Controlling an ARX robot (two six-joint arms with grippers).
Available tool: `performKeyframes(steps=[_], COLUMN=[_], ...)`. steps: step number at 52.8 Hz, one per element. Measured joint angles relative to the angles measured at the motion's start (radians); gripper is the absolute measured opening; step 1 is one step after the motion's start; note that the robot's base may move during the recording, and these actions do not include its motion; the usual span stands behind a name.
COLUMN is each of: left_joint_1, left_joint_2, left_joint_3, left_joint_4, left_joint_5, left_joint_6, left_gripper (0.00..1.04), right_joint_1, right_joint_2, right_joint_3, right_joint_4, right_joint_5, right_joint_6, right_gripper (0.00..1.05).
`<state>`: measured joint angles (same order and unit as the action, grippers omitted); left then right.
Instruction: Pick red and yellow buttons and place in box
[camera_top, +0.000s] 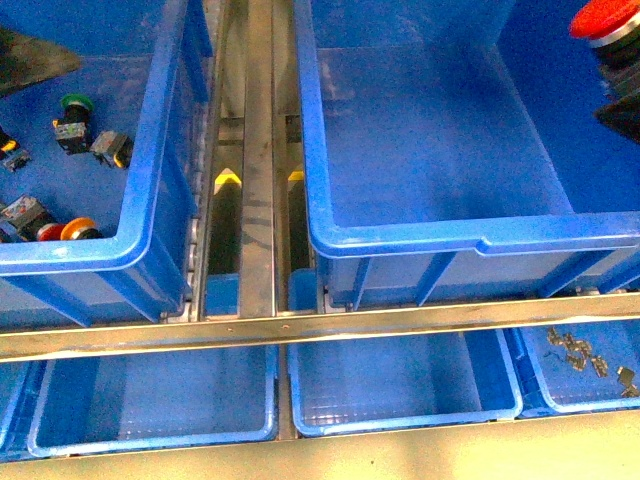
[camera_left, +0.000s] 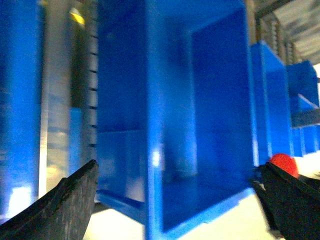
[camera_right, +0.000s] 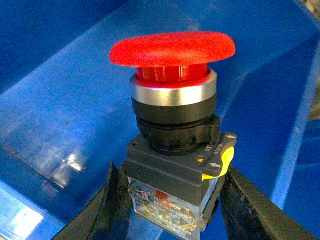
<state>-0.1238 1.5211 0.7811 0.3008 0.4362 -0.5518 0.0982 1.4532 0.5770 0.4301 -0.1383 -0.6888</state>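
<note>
The right pincer (camera_right: 172, 200) clamps the red button (camera_right: 172, 50) by its boxy body, cap above. Seems light, rigid plastic (probably slick).

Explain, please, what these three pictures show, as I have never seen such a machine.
This is a robot with two arms, each ending in a two-fingered gripper. The front view looks down from its body; the other two come from cameras on its wrists. The right gripper clamps a red mushroom-capped push-button switch above the large deep bright-blue plastic crate. The left gripper is open, holding nothing. Another blue plastic crate at the left holds more, including a green-capped switch.
</note>
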Motion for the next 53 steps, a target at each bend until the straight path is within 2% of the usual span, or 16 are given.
performKeyframes(steps=[4, 11, 12, 13, 15, 18, 21, 29, 39, 44, 53], left_joint_1=[0.037, 0.027, 0.019, 0.002, -0.035, -0.064, -0.069, -0.057, -0.029, -0.021, -0.015], left_joint_2=[-0.073, -0.169, -0.173, -0.171, -0.161, -0.171, -0.22, -0.359, -0.473, -0.495, -0.626], left_joint_3=[-0.087, -0.196, -0.216, -0.249, -0.341, -0.455, -0.504, -0.561, -0.642, -0.693, -0.743], left_joint_4=[0.0, -0.003, 0.015, 0.089, 0.329, 0.578, 0.673, 0.643, 0.603, 0.64, 0.534], left_joint_5=[-0.028, -0.049, -0.079, -0.156, -0.358, -0.548, -0.621, -0.618, -0.589, -0.58, -0.568], left_joint_6=[0.109, 0.205, 0.226, 0.258, 0.347, 0.437, 0.482, 0.527, 0.535, 0.537, 0.54], left_gripper=[0.97, 0.97, 0.96, 0.93, 0.84, 0.72, 0.61, 0.32, 0.04, 0.03, 0.03], right_joint_1=[-0.053, -0.088, -0.092, -0.096, -0.104, -0.116, -0.126, -0.131, -0.129, -0.131, -0.131], right_joint_2=[-0.03, -0.074, -0.081, -0.089, -0.101, -0.119, -0.124, -0.133, -0.142, -0.144, -0.153], right_joint_3=[-0.007, -0.029, -0.032, -0.036, -0.044, -0.051, -0.053, -0.057, -0.062, -0.071, -0.089], right_joint_4=[0.002, 0.009, 0.01, 0.01, 0.014, 0.014, 0.016, 0.024, 0.037, 0.043, 0.049], right_joint_5=[-0.013, -0.039, -0.042, -0.044, -0.046, -0.044, -0.038, -0.032, -0.026, -0.013, -0.012], right_joint_6=[0.023, 0.059, 0.065, 0.072, 0.082, 0.105, 0.127, 0.17, 0.201, 0.219, 0.231], right_gripper=[0.41, 0.41, 0.41, 0.41, 0.41, 0.41, 0.41, 0.41, 0.41, 0.41, 0.41])
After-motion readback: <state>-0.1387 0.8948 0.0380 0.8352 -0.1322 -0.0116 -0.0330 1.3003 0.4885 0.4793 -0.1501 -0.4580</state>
